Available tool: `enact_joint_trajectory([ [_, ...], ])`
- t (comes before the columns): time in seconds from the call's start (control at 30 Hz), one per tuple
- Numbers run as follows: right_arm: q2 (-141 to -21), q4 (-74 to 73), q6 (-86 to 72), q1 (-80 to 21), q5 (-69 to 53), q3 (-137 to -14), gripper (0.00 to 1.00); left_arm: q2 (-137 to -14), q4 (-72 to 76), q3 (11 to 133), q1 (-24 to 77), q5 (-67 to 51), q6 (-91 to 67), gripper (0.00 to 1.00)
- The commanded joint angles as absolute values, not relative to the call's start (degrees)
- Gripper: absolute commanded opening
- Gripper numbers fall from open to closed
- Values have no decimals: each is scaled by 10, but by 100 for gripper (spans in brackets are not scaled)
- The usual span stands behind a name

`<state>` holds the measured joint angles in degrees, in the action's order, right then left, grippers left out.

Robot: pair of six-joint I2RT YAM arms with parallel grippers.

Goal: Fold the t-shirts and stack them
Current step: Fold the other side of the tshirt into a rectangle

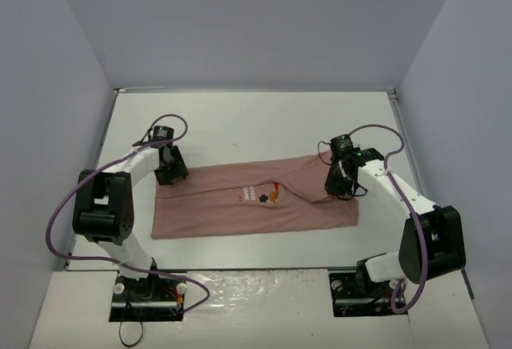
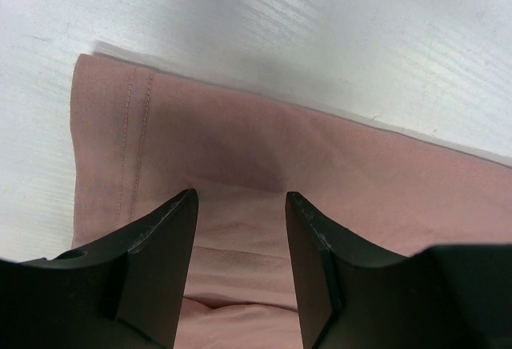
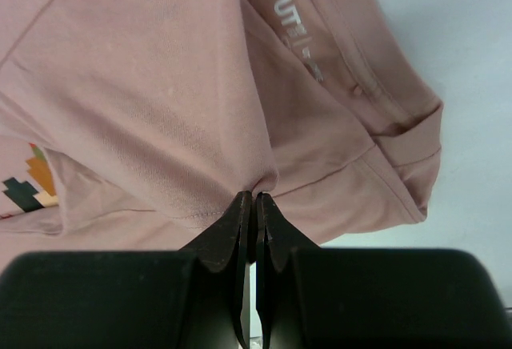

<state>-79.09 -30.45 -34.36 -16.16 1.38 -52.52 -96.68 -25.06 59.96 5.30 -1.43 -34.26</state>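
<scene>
Currently | right gripper (image 3: 254,198): jaws closed, pinching a raised fold of the t-shirt (image 1: 232,213) near its collar end | left gripper (image 2: 240,203): jaws half apart, gripping nothing; poised over the hem corner | t-shirt: spread on the table (image 1: 240,117) between the two grippers; right end folded over; chest graphic (image 1: 274,195) facing up

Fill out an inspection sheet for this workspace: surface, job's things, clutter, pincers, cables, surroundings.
Surface: white table.
Job's things: one dusty-pink t-shirt lying flat, partly folded lengthwise, chest graphic facing up; no stack yet.
Clutter: nothing seen.
Pincers: left pincer open over the hem end; right pincer shut on a fold of cloth near the collar.
Cables: purple cables loop along both arms.
Surroundings: plain grey walls on three sides.
</scene>
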Motion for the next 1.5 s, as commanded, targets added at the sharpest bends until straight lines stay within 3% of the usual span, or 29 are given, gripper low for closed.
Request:
enact_joint_trajectory([
  [0.0, -772, -309, -371, -183, 41, -511, 0, -959, -239, 630, 52, -4, -344, 45],
  [0.2, -789, -304, -370, -194, 60, -488, 6, -962, -241, 635, 51, -6, -341, 45],
  [0.4, -787, -306, -314, -201, 107, -556, 40, -960, -249, 644, 51, -13, -331, 45],
  [0.63, -810, -294, -194, -294, 114, -660, 36, -931, -271, 657, 52, -20, -320, 45],
  [0.9, -872, -269, -137, -374, 117, -662, 38, -862, -298, 644, 52, -39, -306, 45],
  [1.17, -932, -241, -129, -391, 127, -639, 44, -790, -306, 602, 51, -57, -289, 45],
  [1.47, -981, -222, -124, -396, 147, -626, 44, -732, -307, 558, 51, -30, -255, 45],
])
